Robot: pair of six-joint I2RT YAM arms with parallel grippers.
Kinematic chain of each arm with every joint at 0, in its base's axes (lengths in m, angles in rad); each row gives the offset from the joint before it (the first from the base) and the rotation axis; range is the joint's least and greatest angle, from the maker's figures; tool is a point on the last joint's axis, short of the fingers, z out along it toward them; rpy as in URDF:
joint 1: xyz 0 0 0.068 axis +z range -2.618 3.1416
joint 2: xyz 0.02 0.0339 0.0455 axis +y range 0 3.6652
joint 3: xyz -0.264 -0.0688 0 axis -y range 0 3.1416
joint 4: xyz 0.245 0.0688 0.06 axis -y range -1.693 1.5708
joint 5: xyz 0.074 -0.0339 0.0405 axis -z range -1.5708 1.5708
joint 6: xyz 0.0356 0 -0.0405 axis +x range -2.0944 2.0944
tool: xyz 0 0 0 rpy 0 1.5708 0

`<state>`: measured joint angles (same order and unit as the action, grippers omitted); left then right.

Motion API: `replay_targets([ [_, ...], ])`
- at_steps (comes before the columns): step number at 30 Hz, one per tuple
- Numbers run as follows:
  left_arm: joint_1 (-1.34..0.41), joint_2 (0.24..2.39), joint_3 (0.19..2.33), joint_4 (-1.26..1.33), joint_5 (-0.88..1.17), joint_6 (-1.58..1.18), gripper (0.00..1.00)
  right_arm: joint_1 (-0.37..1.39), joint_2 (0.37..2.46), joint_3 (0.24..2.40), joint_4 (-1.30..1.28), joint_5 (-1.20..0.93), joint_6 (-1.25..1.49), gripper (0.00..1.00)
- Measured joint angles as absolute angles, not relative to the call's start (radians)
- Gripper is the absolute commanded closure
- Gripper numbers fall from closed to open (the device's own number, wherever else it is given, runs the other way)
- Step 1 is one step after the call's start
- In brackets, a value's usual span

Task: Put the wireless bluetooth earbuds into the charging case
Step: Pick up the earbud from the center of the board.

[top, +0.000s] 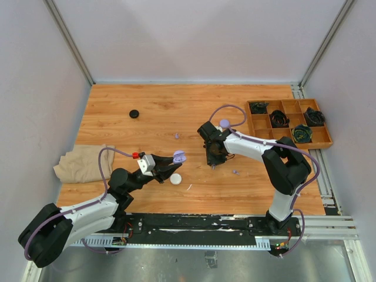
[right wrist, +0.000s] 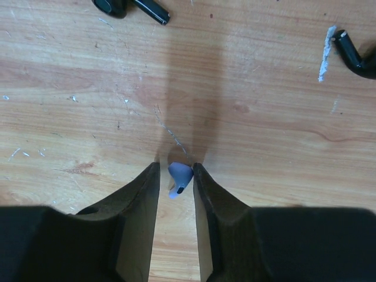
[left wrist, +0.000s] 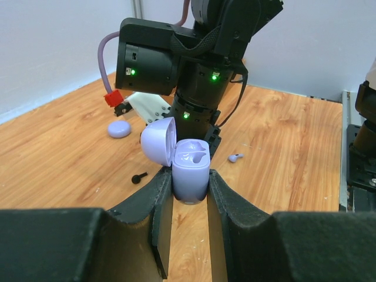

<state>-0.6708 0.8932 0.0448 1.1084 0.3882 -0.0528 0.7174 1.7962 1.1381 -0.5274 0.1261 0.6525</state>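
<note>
Earbud [right wrist: 180, 178], lavender, lies on the wooden surface [right wrist: 264, 106] directly between the fingers [right wrist: 141, 205] of the right hand [right wrist: 175, 167]. Its long axis runs along the slot between them, so they meet it across its narrow width. The fingers stand close on either side, but I cannot tell whether they are already pinching it. The charging case [left wrist: 191, 167], also lavender, is clamped upright in the left hand [left wrist: 190, 177], lid hinged back and wells facing up. From the right hand the case lies near, to the left and raised off the surface, so the right arm looks the one to carry the earbud across. A second lavender earbud [left wrist: 235, 157] lies loose beyond the case, and a black earbud [left wrist: 138, 177] lies well apart from it.
</note>
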Motion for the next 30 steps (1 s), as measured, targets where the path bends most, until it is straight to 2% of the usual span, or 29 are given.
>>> replay_targets([
  [9,-0.671,0.893,0.045,1.108,0.39,-0.052,1.0,0.717,1.79,1.128,-0.509,0.12,0.643,0.8],
  [17,-0.671,0.894,0.045,1.108,0.382,-0.053,1.0,0.72,1.743,1.1,-0.501,0.138,0.601,0.81],
  [30,-0.671,0.946,0.03,1.181,0.29,-0.08,1.0,0.828,1.465,1.098,-0.461,0.246,0.487,0.82],
])
